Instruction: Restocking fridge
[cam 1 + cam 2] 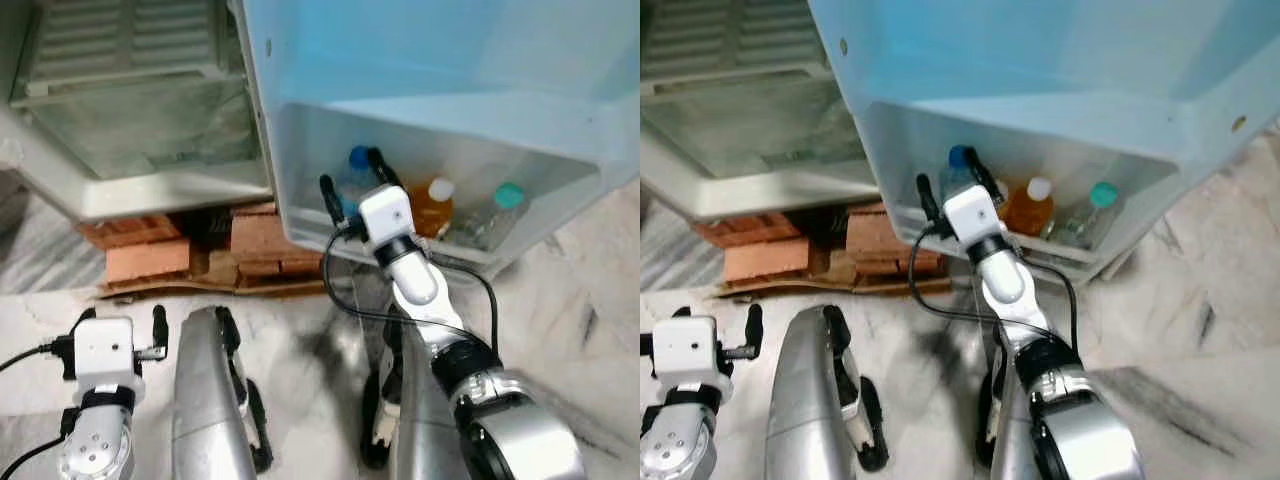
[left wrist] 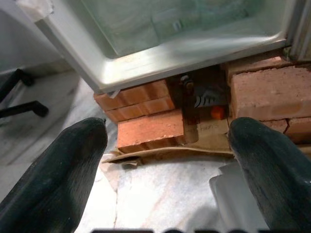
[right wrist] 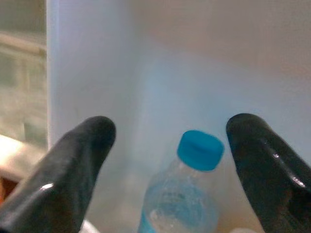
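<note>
A clear water bottle with a blue cap point(image 3: 187, 194) stands at the left end of the fridge door shelf point(image 1: 300, 215). My right gripper point(image 1: 350, 172) reaches into that shelf from the front and is open. Its fingers point(image 3: 82, 150) stand wide on either side of the bottle without touching it. To the right on the same shelf stand an orange drink bottle with a white cap point(image 1: 433, 207) and a clear bottle with a teal cap point(image 1: 500, 208). My left gripper point(image 2: 170, 131) hangs well above the floor, open and holding nothing.
The fridge body point(image 1: 150, 130) is open at the upper left, showing a glass shelf and a drawer. It rests on red bricks point(image 1: 150, 258) with cardboard beneath. The floor point(image 1: 580, 290) is pale marble. A black cable loops off my right wrist.
</note>
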### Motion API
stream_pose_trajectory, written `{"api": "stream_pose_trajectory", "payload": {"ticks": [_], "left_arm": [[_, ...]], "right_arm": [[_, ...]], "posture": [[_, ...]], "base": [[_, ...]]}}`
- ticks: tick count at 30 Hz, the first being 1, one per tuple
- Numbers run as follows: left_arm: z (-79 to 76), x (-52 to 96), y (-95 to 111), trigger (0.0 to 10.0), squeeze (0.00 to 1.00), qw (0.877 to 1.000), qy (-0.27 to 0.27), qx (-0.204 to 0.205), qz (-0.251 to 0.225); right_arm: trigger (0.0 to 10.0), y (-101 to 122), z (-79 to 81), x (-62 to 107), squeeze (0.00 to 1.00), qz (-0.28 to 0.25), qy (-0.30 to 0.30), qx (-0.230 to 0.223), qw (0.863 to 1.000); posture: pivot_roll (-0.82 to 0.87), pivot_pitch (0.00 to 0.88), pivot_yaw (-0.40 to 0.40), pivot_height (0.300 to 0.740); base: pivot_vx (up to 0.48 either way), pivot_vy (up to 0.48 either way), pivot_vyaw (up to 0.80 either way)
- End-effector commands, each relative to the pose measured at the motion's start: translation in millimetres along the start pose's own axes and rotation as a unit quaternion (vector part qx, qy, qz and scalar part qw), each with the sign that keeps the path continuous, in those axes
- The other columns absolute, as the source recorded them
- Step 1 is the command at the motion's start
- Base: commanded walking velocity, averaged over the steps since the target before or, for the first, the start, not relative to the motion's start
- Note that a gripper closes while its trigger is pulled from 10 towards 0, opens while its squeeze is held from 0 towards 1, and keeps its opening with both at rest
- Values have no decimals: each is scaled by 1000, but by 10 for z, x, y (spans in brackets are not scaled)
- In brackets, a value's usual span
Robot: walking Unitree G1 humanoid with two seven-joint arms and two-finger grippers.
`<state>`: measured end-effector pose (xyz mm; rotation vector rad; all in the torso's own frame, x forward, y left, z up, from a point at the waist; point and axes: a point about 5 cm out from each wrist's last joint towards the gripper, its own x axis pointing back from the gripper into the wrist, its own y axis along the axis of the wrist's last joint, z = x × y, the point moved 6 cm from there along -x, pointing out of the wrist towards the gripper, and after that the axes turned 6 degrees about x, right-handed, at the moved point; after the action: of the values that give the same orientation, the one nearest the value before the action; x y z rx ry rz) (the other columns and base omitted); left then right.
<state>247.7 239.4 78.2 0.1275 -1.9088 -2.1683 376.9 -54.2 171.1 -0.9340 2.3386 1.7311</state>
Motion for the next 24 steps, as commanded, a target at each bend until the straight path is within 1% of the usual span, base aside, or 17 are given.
{"api": "stream_pose_trajectory", "payload": {"ticks": [1,3,4,5,6,7,8,10,11,12,14,16,17,18,20,24], "left_arm": [[28,27,-75,10000,0,1000,6,-13,9],[-52,18,-69,10000,0,1000,-8,-20,5],[-94,17,-68,10000,0,1000,-14,-21,4],[-141,13,-77,10000,0,1000,-22,-18,6],[-141,13,-77,10000,0,1000,-22,-18,6],[-156,5,-92,10000,0,1000,-25,-17,8],[-156,5,-92,10000,0,1000,-25,-17,8],[-168,-13,-118,10000,0,999,-27,-15,12],[-168,-13,-118,10000,0,999,-27,-15,12],[-160,-43,-121,10000,0,1000,-25,-15,11],[-142,-119,-42,10000,0,1000,-20,-15,-5],[-116,-180,21,10000,0,1000,-14,-18,-18],[-111,-191,25,10000,0,1000,-13,-17,-19],[-111,-191,25,10000,0,1000,-13,-17,-19],[-121,-195,22,10000,0,1000,-13,-14,-19],[-141,-194,22,10000,0,1000,-15,-14,-20]], "right_arm": [[10000,102,32,57,1000,-9,6,-24,1000],[10000,131,27,144,1000,-3,4,-38,999],[10000,112,9,196,1000,7,-3,-44,999],[10000,9,-20,311,0,37,-18,-49,998],[10000,9,-20,311,0,37,-18,-49,998],[10000,-80,-30,398,0,62,-29,-60,996],[10000,-80,-30,398,0,62,-29,-60,996],[10000,-208,-26,556,0,97,-37,-69,992],[10000,-208,-26,556,0,97,-37,-69,992],[10000,-224,-36,632,0,104,-35,-66,992],[10000,-228,-127,743,0,108,-45,-73,991],[10000,-273,-252,771,0,133,-72,-74,986],[10000,-285,-313,771,0,137,-87,-73,984],[10000,-285,-313,771,0,137,-87,-73,984],[10000,-281,-401,778,0,145,-103,-63,982],[10000,-281,-425,774,0,147,-106,-62,981]], "posture": [[77,152,9,495],[69,136,11,495],[65,125,12,495],[59,110,14,495],[59,110,14,495],[55,102,15,495],[55,102,15,495],[53,97,15,495],[53,97,15,495],[41,75,16,495],[38,72,16,495],[33,76,18,510],[27,76,21,515],[27,76,21,515],[22,78,23,525],[24,78,24,530]], "base": [[0,0,0],[0,0,0],[0,0,0],[0,0,0],[0,0,0],[0,0,0],[0,0,0],[0,0,0],[0,0,0],[0,0,0],[0,0,0],[0,0,0],[0,0,0],[0,0,0],[0,0,0],[0,0,0]]}}
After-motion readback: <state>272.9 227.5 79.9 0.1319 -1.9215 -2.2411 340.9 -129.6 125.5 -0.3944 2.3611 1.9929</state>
